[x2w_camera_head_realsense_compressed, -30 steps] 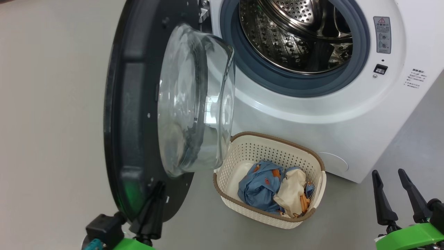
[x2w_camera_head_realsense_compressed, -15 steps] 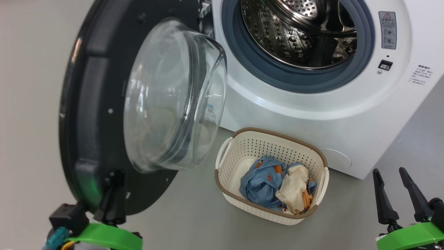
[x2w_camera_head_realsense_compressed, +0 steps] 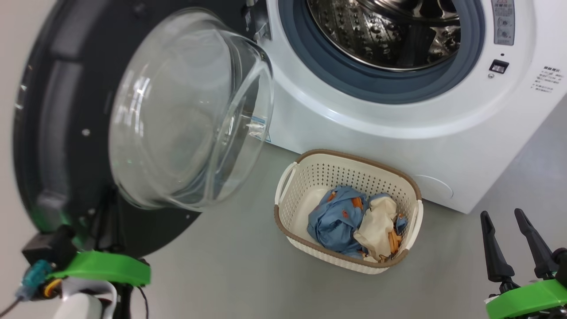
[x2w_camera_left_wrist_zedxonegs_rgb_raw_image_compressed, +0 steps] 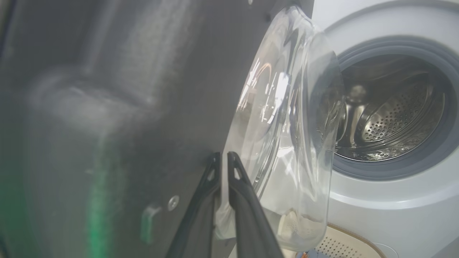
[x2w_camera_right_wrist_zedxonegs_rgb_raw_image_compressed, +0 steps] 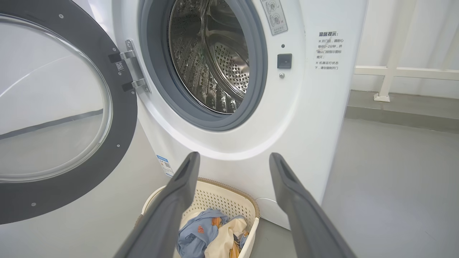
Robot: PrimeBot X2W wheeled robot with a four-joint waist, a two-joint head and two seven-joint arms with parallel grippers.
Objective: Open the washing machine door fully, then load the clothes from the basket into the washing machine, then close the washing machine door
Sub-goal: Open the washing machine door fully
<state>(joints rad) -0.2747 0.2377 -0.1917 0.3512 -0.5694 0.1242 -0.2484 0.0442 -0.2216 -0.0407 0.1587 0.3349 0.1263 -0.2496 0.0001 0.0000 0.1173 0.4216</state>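
Clearly, the washing machine door (x2w_camera_head_realsense_compressed: pixel 57 133) stands wide open at the left of the washing machine (x2w_camera_head_realsense_compressed: pixel 398 133), its glossy black rim ringing a clear, bulging glass window (x2w_camera_head_realsense_compressed: pixel 177 115). The left jaws are clenched together low on its inner face, beside the glass. The right jaws are spread, holding nothing. The basket (x2w_camera_head_realsense_compressed: pixel 354 177) sits on the floor (x2w_camera_head_realsense_compressed: pixel 230 274) before the washer, with blue and cream clothes (x2w_camera_head_realsense_compressed: pixel 341 217) inside.

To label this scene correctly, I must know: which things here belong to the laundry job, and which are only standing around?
Belong to the job:
- washing machine door, open
- washing machine
- basket
- clothes, in the basket
- left tool, shut, at the door's inner face
- right tool, open

Only standing around:
- white railing
- grey floor
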